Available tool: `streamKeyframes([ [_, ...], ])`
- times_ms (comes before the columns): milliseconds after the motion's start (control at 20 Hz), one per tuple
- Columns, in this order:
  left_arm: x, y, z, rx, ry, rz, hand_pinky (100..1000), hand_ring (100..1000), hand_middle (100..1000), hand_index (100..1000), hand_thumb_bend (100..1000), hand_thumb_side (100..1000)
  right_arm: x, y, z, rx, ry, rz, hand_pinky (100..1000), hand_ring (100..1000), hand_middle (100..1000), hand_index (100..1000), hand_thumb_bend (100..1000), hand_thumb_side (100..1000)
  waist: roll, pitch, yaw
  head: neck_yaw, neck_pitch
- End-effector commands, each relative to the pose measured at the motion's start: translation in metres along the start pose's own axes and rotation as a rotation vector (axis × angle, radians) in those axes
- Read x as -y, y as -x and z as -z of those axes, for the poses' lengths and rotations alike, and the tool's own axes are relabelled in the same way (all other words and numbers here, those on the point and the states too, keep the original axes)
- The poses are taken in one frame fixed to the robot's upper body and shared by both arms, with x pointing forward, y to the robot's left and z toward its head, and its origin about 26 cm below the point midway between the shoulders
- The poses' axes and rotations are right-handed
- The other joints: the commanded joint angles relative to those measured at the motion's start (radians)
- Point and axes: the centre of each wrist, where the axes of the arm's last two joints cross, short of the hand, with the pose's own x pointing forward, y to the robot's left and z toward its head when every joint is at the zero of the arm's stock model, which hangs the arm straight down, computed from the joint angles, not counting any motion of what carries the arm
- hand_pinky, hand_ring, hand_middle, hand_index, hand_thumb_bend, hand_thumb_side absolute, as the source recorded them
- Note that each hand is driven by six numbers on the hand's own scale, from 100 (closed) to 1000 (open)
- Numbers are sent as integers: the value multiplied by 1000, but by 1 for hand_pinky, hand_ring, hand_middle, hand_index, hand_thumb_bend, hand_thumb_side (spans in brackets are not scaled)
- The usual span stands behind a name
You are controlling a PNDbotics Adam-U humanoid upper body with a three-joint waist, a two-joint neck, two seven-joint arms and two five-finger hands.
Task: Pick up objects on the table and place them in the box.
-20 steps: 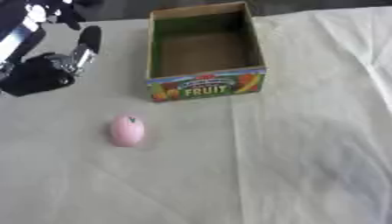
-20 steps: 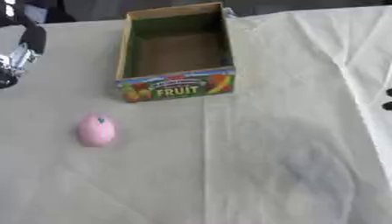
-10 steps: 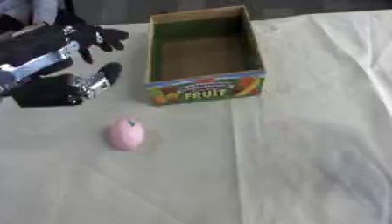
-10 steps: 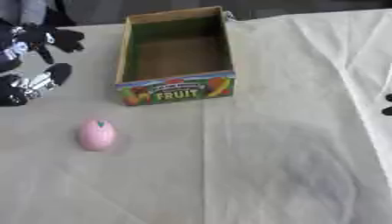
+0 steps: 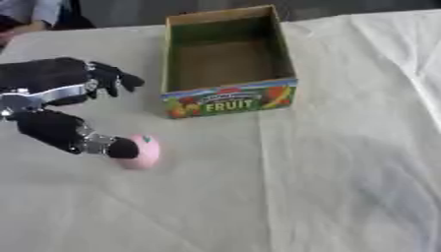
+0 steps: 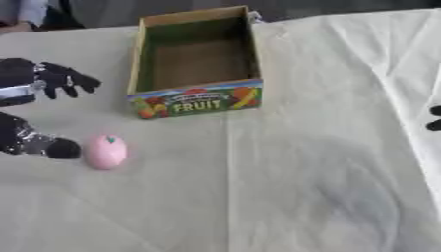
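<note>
Apparently nothing boxed yet: box [image 5: 228, 59] empty, pink fruit [image 5: 141, 152] on cloth; left hand [image 5: 65, 103] spread beside it, no grasp.

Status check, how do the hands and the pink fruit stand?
Left hand open, thumb beside pink egg-shaped fruit, not gripping. Right hand barely in view at right edge. Cardboard fruit box empty, path clear.

A matt, creased cream cloth [image 5: 344, 162] is covering the table. Beside the left hand [image 5: 65, 110], which is showing matt black casing with shiny silver metal joints, the pink egg-shaped object [image 6: 106, 152] is looking smooth and plastic. Beyond it, the cardboard box [image 5: 229, 98] is showing a glossy printed front and dull brown inside.
</note>
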Motion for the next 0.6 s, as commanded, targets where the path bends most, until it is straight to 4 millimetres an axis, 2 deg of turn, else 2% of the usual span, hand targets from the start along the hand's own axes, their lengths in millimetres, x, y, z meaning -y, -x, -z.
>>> streamKeyframes([
  [50,-2,7,0,-25,66,13,700,810,862,1000,678,1000,2,-5,3,21,-15,-22,494,601,589,799,100,1000,0,-16,-2,5,-9],
  [250,9,16,9,-27,139,-38,697,812,868,1000,580,964,1,-5,3,16,-15,-22,495,601,589,799,100,1000,1,-16,-4,7,-9],
  [600,23,23,20,-49,206,-56,649,787,841,1000,545,895,0,-4,1,5,-18,-20,495,601,587,798,100,1000,0,-16,-8,10,-5],
])
